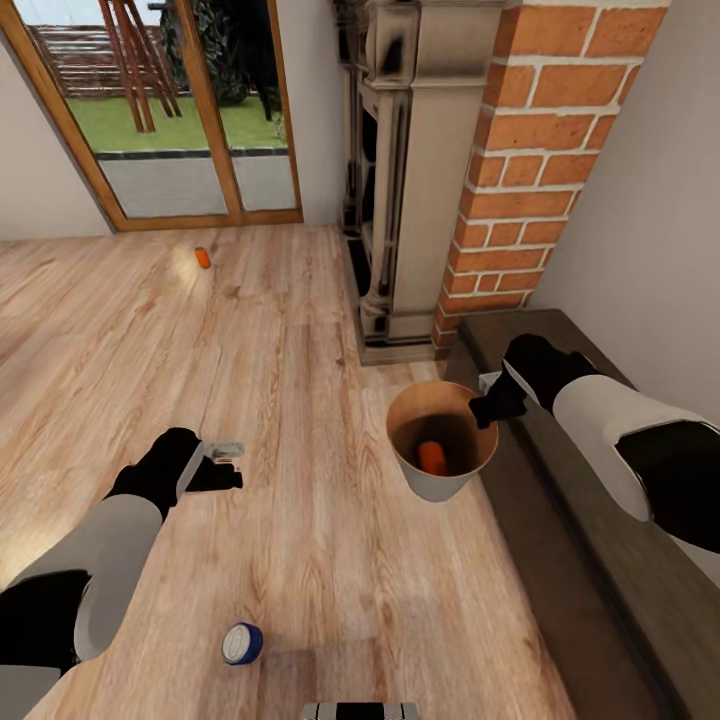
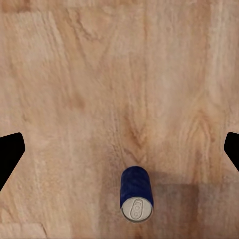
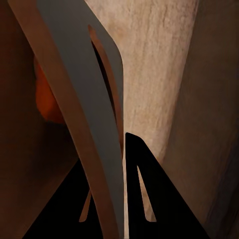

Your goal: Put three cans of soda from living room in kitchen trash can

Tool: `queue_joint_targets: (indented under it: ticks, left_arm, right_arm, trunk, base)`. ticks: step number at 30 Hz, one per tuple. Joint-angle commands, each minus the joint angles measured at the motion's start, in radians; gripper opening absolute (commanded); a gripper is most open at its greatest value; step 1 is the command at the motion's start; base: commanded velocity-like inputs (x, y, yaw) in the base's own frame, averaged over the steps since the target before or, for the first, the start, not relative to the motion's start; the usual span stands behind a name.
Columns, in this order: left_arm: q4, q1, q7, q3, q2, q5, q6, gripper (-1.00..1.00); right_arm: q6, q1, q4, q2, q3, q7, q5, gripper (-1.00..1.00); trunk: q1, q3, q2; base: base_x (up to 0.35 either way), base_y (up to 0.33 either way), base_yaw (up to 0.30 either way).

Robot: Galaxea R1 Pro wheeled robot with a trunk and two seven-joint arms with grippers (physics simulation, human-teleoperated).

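Observation:
The tash can [image 1: 441, 482] hangs just above the wood floor, and my right gripper [image 1: 487, 408] is shut on its rim. One orange can of soda [image 1: 432, 457] lies inside it. In the right wrist view the bin's wall [image 3: 94, 124] runs between my right gripper's [image 3: 107, 164] fingers, with the orange can [image 3: 47, 99] behind it. A second can of soda [image 1: 242, 643] stands on the floor near my base, blue band and silvery top up. My left gripper [image 1: 228, 463] hovers open above the floor; its view looks down on that can [image 2: 136, 194]. A third can [image 1: 203, 258] lies far off by the glass doors.
The brick fireplace [image 1: 400, 200] rises just behind the bin. A low dark ledge [image 1: 560, 520] runs along the right wall under my right arm. Wood-framed glass doors [image 1: 180, 120] close the far side. Open pale wood floor [image 1: 150, 350] spreads to the left.

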Motion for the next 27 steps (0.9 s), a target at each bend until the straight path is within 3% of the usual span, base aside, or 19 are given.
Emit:
queue_joint_targets:
  ticks: [1,27]
  left_arm:
    - [0.003,0.002,0.0,0.0,0.0,0.0,-0.006,1.0]
    - [0.023,0.023,-0.001,0.001,-0.005,0.0,-0.033,1.0]
  right_arm:
    - [0.006,-0.001,0.0,0.001,-0.014,0.006,-0.024,-1.0]
    - [0.006,-0.008,0.029,0.001,-0.017,0.004,-0.025,-1.0]
  trunk:
    - [0.004,-0.003,-0.007]
    - [0.103,-0.085,-0.189]
  base:
    - [0.0,0.0,0.0]
    - [0.0,0.0,0.0]
